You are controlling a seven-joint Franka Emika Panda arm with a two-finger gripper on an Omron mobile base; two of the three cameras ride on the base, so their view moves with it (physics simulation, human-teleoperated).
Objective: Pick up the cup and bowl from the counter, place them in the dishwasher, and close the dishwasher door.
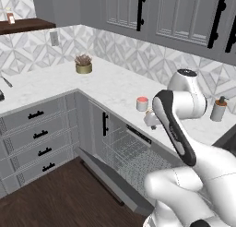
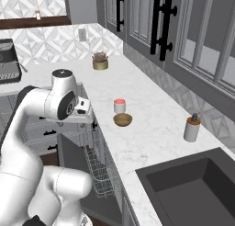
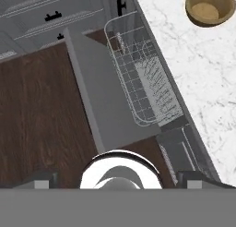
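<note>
- Gripper (image 3: pixel 118 187) is hanging over the open dishwasher (image 3: pixel 143 83), pointing down at the floor and the lowered dishwasher door (image 3: pixel 103 106); the two tips are sitting wide apart at the bottom of the hand view with nothing between them.
- Bowl (image 2: pixel 122 120) is sitting on the counter (image 2: pixel 151 128), off to the far upper right of the tips in the hand view, past the counter edge; judging the hand needs to swing that way first.
- Cup (image 2: pixel 119 105) is standing just behind the bowl, nearly touching, upright.
- Bowl is looking empty; cup's contents can't be told.
- Wire rack (image 3: pixel 138 78) is holding nothing so far; neither item loaded, door not yet closed.
</note>
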